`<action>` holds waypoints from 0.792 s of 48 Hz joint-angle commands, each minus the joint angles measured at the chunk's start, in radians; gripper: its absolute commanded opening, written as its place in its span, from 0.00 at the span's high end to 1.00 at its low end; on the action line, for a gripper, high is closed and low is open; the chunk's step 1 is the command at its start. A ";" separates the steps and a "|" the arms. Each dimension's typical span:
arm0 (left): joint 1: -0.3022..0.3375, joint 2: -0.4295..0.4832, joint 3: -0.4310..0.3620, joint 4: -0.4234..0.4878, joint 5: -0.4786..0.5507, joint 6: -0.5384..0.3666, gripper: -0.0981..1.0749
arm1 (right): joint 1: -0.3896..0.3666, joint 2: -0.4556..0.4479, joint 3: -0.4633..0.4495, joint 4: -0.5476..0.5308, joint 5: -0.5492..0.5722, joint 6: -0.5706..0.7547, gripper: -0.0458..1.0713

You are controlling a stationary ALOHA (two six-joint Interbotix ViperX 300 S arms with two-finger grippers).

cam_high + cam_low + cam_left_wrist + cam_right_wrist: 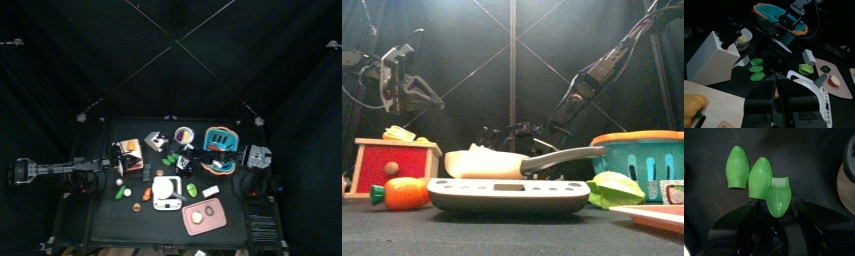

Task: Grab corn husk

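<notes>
Three green corn husk pieces lie side by side on the black table. In the right wrist view, the nearest husk (779,197) lies between the open jaws of my right gripper (779,209), with neither jaw touching it. The other two husks (760,175) (737,166) lie just beyond it. The top view shows the husks (170,159) as a small green patch at the table's middle, under the right arm. They also show in the left wrist view as husks (755,69), below the right arm. My left gripper (777,95) rests shut over the table's left side.
A white scale (166,190) stands in front of the husks and a pink cutting board (205,213) at the front right. A teal basket (221,140) and a bowl (185,135) stand behind them. A white box (127,150) is to the left. A carrot (405,193) and a red box (396,165) stand at the front left.
</notes>
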 commanded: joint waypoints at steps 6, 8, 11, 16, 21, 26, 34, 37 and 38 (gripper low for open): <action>0.000 0.002 -0.008 0.000 -0.003 0.003 0.50 | -0.005 -0.009 -0.028 -0.012 -0.003 0.000 0.29; 0.002 0.002 -0.008 0.002 -0.003 0.003 0.49 | -0.006 -0.008 -0.028 -0.012 -0.002 0.000 0.33; 0.002 0.002 -0.008 0.002 -0.003 0.003 0.49 | -0.006 -0.009 -0.028 -0.012 0.008 0.000 0.36; 0.002 0.002 -0.008 0.002 -0.003 0.003 0.49 | -0.005 -0.018 -0.026 -0.009 0.023 0.002 0.40; 0.000 0.002 -0.008 0.002 -0.003 0.003 0.49 | 0.002 -0.035 -0.025 -0.009 0.038 0.002 0.40; 0.000 0.002 -0.008 0.002 -0.003 0.003 0.50 | 0.003 -0.054 -0.020 -0.008 0.048 0.002 0.41; 0.000 0.000 -0.008 0.000 -0.003 0.003 0.49 | 0.005 -0.100 -0.006 -0.005 0.057 0.002 0.41; 0.002 -0.002 -0.008 0.000 -0.003 0.003 0.49 | 0.006 -0.112 -0.003 -0.003 0.057 0.002 0.40; 0.000 -0.003 -0.008 0.002 -0.003 0.003 0.50 | 0.006 -0.118 -0.002 0.000 0.057 0.002 0.40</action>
